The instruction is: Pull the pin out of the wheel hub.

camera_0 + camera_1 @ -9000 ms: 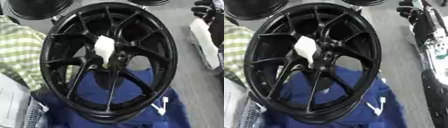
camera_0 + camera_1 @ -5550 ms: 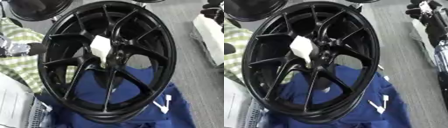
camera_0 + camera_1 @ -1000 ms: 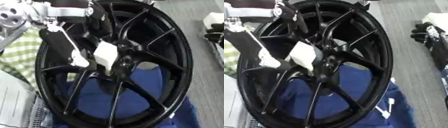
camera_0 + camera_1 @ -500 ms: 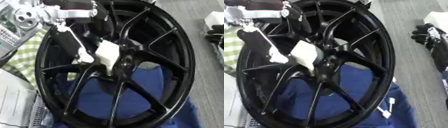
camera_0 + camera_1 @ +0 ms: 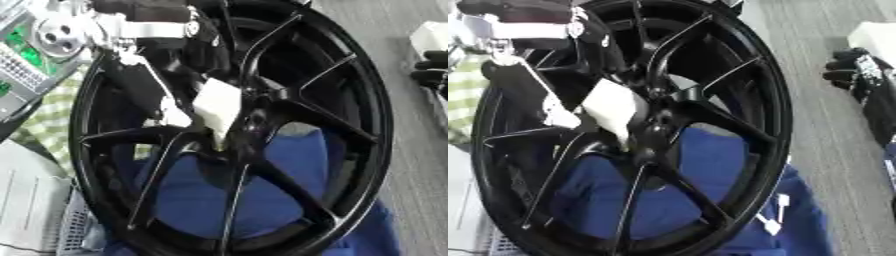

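Glossy black multi-spoke alloy wheel [image 5: 350,130] stands tilted on blue cloth [image 5: 289,200]. White blocky pin [image 5: 217,107] sticks out of the hub at its centre. Left hand [image 5: 144,82] from upper left, fingers beside the pin; grip can't be told. Right hand [image 5: 855,65] at right edge, fingers curled, holding nothing.

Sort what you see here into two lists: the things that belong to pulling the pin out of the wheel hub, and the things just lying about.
Belongs to the job:
- black wheel
- white pin at its hub
- left hand, reaching in beside the pin

Just lying about:
- blue cloth behind the spokes
- green checked cloth at the left
- right hand, idle at the right edge
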`<state>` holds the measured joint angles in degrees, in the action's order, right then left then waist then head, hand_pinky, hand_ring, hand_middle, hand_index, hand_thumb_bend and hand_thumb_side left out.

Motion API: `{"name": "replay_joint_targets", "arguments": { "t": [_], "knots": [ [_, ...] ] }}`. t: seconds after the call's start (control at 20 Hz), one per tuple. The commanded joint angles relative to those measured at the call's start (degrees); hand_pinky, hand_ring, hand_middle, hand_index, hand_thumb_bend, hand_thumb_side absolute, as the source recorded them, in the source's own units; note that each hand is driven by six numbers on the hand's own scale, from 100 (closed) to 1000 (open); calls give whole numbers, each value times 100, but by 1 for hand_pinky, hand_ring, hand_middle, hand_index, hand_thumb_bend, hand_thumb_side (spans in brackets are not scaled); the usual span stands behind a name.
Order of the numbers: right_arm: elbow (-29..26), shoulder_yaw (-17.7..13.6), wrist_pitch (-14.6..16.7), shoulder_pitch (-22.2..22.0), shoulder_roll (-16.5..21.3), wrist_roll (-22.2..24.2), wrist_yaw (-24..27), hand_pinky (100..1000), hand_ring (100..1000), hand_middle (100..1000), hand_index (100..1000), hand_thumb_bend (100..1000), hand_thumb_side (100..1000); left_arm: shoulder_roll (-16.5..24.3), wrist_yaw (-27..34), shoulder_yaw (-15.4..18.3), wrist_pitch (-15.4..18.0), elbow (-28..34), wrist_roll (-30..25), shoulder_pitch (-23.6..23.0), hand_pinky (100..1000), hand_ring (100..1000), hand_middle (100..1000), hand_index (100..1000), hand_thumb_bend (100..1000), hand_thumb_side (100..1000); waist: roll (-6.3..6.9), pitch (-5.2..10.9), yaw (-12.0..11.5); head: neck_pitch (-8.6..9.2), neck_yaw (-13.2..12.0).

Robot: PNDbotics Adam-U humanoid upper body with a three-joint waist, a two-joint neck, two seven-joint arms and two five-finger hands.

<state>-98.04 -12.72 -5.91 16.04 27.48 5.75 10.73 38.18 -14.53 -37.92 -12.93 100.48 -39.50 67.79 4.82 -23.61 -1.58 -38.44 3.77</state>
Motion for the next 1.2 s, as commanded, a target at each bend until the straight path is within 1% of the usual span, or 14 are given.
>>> {"name": "replay_joint_targets", "arguments": {
  "t": [0.05, 0.25, 0.55, 0.6, 0.7, 1.0, 1.2],
  "knots": [
    [-34, -54, -20, 14, 85, -10, -20, 885, 767, 700, 789, 100, 817, 84, 169, 78, -95, 202, 21, 129, 772, 673, 625, 756, 507, 228, -34, 124, 0, 39, -32],
    [-30, -54, -23, 14, 88, -17, -21, 886, 767, 699, 790, 100, 816, 91, 346, 66, -268, 334, 85, 148, 767, 662, 611, 747, 499, 219, -35, 131, -1, 41, -39],
    [-35, -65, -18, 18, 81, -28, -5, 887, 767, 699, 790, 100, 816, 31, 395, 26, -406, 327, -43, 145, 756, 640, 586, 729, 476, 208, -49, 124, 14, 48, -57],
    [-36, -66, -17, 17, 79, -28, -3, 887, 767, 699, 790, 100, 816, 19, 377, 18, -412, 313, -67, 139, 755, 639, 585, 727, 481, 195, -51, 122, 16, 50, -62],
    [-36, -71, -15, 19, 73, -30, 1, 887, 767, 699, 790, 100, 816, 0, 330, 3, -413, 280, -120, 124, 755, 640, 585, 727, 473, 205, -57, 118, 18, 58, -67],
    [-33, -71, -10, 19, 62, -16, 12, 888, 767, 699, 791, 100, 816, -62, 229, 1, -367, 177, -214, 91, 753, 635, 582, 719, 461, 192, -77, 116, 13, 60, -78],
    [-26, -72, -11, 15, 54, -10, 21, 888, 768, 700, 791, 100, 818, -110, 253, 1, -348, 143, -181, 78, 738, 604, 535, 681, 429, 182, -91, 118, 15, 62, -85]
  ]
}}
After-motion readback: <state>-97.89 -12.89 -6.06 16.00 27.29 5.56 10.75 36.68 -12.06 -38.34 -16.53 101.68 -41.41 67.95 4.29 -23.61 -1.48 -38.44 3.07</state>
